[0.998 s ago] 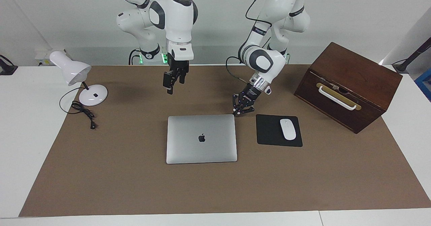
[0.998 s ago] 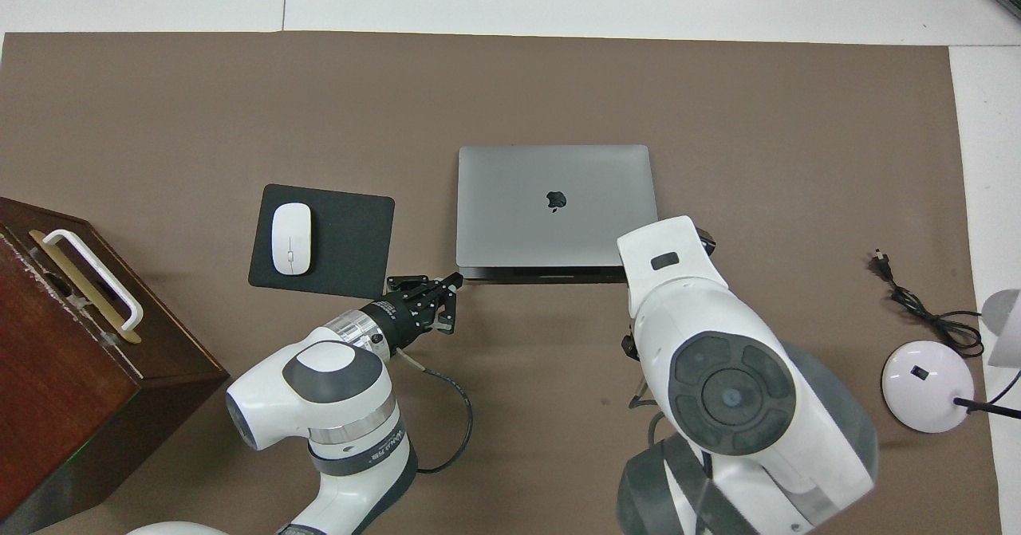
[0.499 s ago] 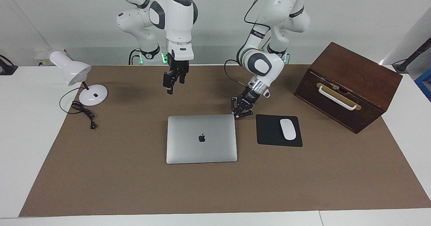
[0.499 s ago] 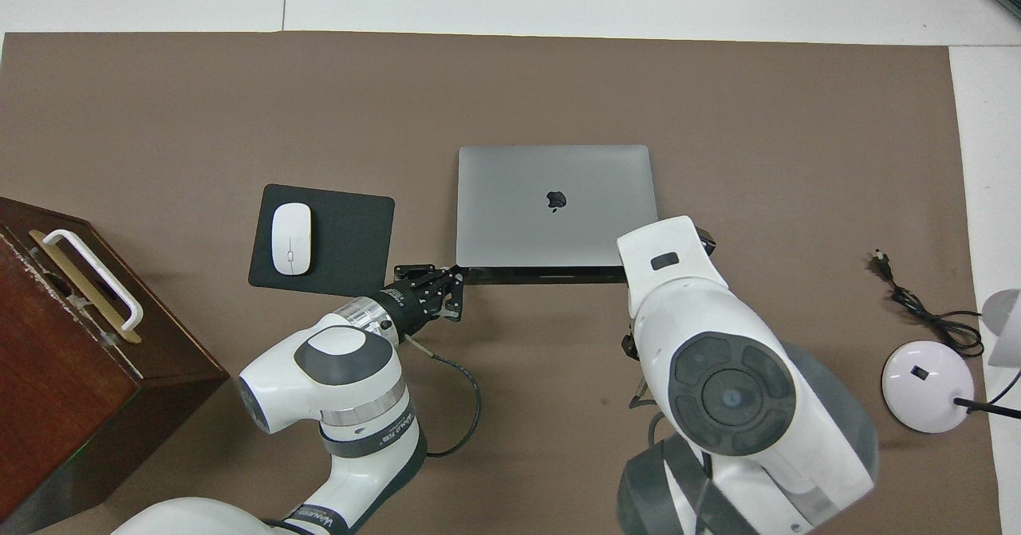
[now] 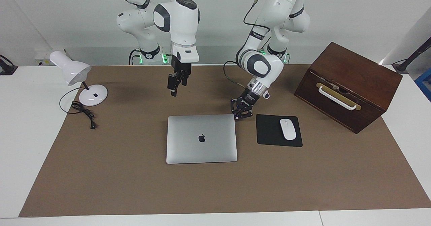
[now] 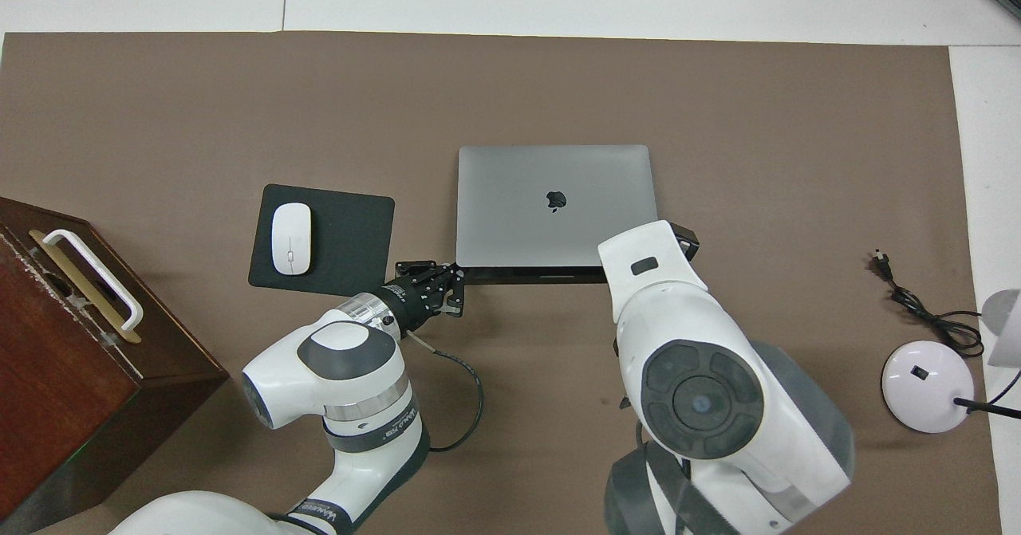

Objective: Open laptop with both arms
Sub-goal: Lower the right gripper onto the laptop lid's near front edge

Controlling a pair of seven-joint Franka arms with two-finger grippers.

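The silver-grey laptop lies closed on the brown mat, apple logo up; it also shows in the overhead view. My left gripper is low at the laptop's corner nearest the robots, toward the left arm's end, between laptop and mouse pad. Its fingers look open in the overhead view. My right gripper hangs open and empty in the air, over the mat nearer to the robots than the laptop. In the overhead view its own arm hides it.
A black mouse pad with a white mouse lies beside the laptop toward the left arm's end. A brown wooden box with a white handle stands further that way. A white desk lamp and its cable are at the right arm's end.
My left gripper has moved in to the laptop's near corner. My right arm has shifted slightly toward the left arm's end. The laptop has not moved.
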